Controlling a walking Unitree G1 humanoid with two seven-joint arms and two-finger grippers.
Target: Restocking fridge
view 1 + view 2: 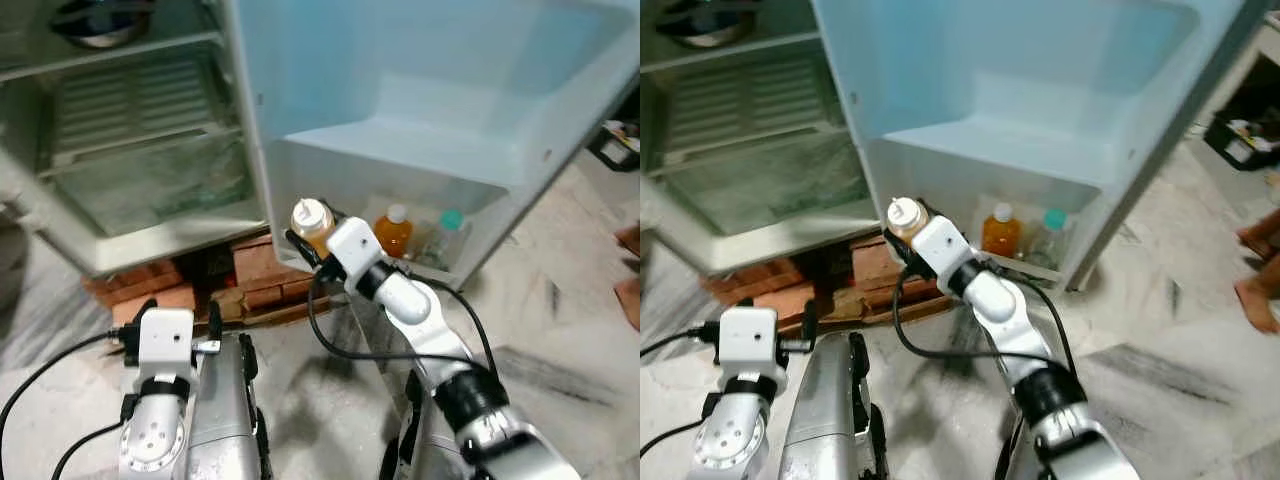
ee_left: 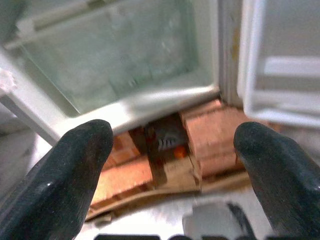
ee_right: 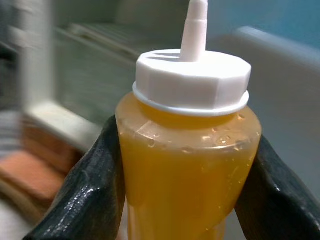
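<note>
My right gripper (image 1: 308,243) is shut on an orange squeeze bottle (image 1: 311,222) with a white nozzle cap, held upright in front of the open fridge door's bottom shelf (image 1: 330,175). In the right wrist view the squeeze bottle (image 3: 187,150) sits between both black fingers (image 3: 90,190). Inside that door shelf stand an orange bottle (image 1: 394,231) with a white cap and a clear bottle (image 1: 447,238) with a green cap. My left gripper (image 2: 170,165) is open, held low near my body and facing the fridge's base.
The fridge interior (image 1: 140,150) stands open at the left with wire and glass shelves and a dark bowl (image 1: 100,22) up top. Red bricks (image 1: 250,275) prop up the fridge. A black crate (image 1: 615,145) and a person's feet (image 1: 630,270) are at the right on marble floor.
</note>
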